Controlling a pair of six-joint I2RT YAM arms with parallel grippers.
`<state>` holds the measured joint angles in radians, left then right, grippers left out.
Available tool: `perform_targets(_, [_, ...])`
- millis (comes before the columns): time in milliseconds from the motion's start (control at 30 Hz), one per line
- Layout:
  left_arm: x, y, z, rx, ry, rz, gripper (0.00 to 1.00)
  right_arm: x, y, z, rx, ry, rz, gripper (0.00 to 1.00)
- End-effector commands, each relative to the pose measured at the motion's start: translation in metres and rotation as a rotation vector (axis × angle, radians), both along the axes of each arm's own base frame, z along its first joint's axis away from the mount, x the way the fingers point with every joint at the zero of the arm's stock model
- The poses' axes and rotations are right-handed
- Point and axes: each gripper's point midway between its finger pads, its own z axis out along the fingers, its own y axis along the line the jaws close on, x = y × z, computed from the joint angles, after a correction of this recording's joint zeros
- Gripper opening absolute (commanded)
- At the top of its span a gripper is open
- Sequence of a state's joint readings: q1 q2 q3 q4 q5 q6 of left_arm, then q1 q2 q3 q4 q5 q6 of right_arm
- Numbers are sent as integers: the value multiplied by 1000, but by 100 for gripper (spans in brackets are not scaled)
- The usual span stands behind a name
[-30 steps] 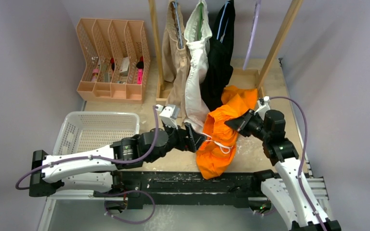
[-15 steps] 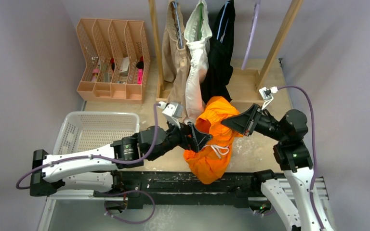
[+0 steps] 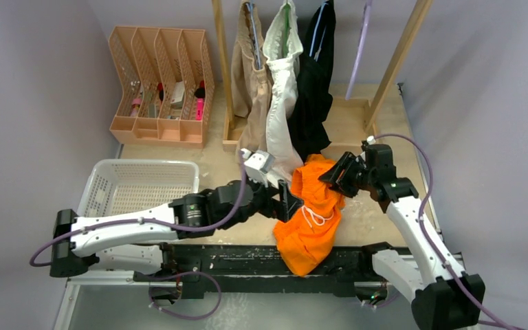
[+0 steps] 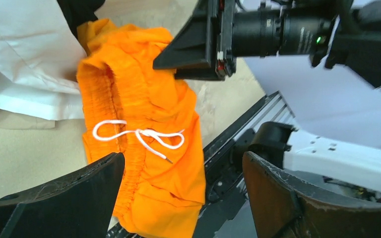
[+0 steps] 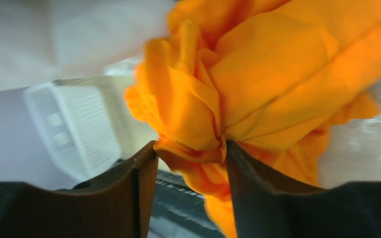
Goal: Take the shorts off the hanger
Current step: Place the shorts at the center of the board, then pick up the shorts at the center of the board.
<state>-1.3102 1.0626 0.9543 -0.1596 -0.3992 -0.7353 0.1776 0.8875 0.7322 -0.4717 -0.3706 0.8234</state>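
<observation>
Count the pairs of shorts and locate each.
4. Hanging side by side at the back: beige cloth shorts, white cloth shorts, black cloth shorts; crumpled in front: bright orange cloth shorts. More could be hidden.

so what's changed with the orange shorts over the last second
The orange shorts were dragged left from beside the rack post and toward the front; the right gripper is now opening around them. The open left gripper slid right, up beside them. The beige shorts, white shorts and black shorts still hang; the basket hasn't moved.
</observation>
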Motion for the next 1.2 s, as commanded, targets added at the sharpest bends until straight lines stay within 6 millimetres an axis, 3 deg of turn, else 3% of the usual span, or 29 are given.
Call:
perform_targets(0, [-3, -29, -6, 63, -6, -73, 88, 27, -38, 21, -202, -70, -142, 62])
perform_targets(67, [-3, -44, -15, 83, 0, -100, 88, 30, -64, 34, -309, -68, -253, 68])
perform_targets(100, [-2, -51, -21, 90, 5, -103, 88, 30, -78, 50, -351, -87, -317, 75])
perform_targets(233, [8, -77, -42, 134, 23, -92, 88, 11, -127, 100, -475, -156, -549, 90])
perform_targets(367, [25, -111, -71, 233, 15, -75, 88, -12, -153, 131, -474, -236, -708, 96])
perform_targets(500, [49, -132, -85, 324, -30, 0, 89, -31, -164, 134, -447, -249, -798, 99])
perform_targets(633, [69, -143, -112, 412, -49, 63, 89, -44, -172, 134, -433, -249, -856, 99])
perform_targets(800, [88, -144, -180, 536, -6, 127, 89, -51, -174, 140, -409, -287, -872, 99])
perform_targets(933, [83, -146, -237, 658, 26, 106, 89, -50, -172, 142, -400, -306, -857, 100])
perform_targets(1000, [78, -143, -261, 711, 53, 92, 82, -49, -169, 141, -393, -309, -846, 100])
perform_targets(1167, [58, -139, -293, 797, 68, 34, 44, -49, -167, 137, -378, -310, -836, 99])
